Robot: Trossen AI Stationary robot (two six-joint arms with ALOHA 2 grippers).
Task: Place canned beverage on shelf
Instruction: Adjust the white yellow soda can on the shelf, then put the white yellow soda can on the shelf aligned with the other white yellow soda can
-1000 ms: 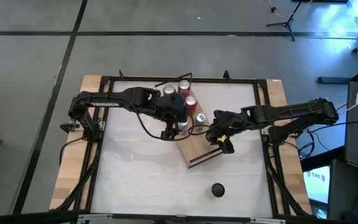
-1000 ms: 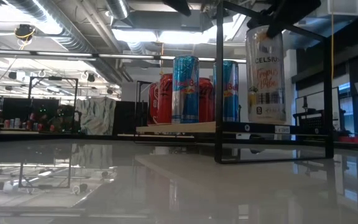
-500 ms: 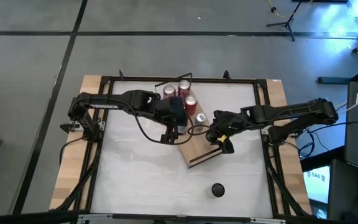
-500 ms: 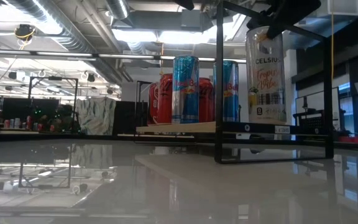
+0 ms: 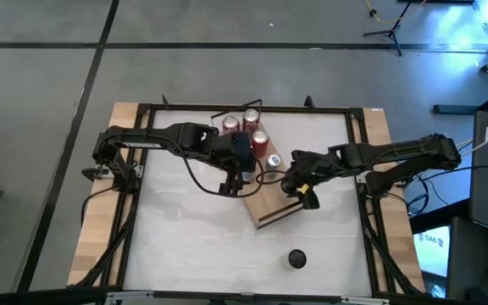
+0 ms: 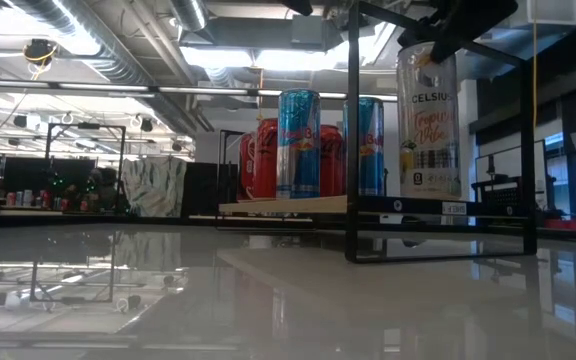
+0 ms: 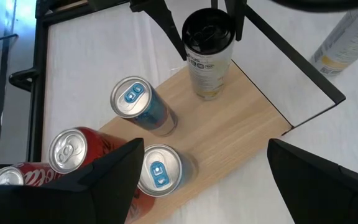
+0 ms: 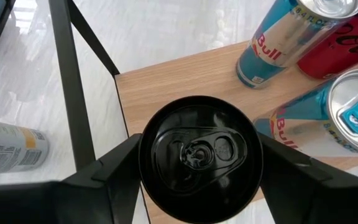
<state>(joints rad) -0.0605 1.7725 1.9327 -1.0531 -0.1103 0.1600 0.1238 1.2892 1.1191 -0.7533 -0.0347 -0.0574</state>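
Note:
The shelf is a light-wood board point(image 5: 269, 203) with black wire rails point(image 6: 350, 130). Two blue cans point(image 7: 135, 102) and red cans point(image 7: 73, 152) stand on it. A pale canned beverage with a black top point(image 7: 209, 56) stands upright on the board near a rail. My right gripper point(image 8: 197, 162) is shut on it from above, also seen in the high view point(image 5: 293, 188). My left gripper point(image 7: 205, 149) hovers open above the blue and red cans, touching nothing. My right gripper pinches the canned beverage just below its black top rim point(image 8: 148, 155), one finger point(image 8: 104, 180) on each side. The fingers come slanting down from the table's right side. The can stands upright with its base point(image 7: 207, 93) on the shelf board.
Another pale can point(image 8: 11, 149) is on the white table beside the shelf. A round black top point(image 5: 296, 258) shows on the table toward the near edge. The black frame point(image 5: 227, 108) runs around the tabletop. The blue and red cans crowd the shelf's far end.

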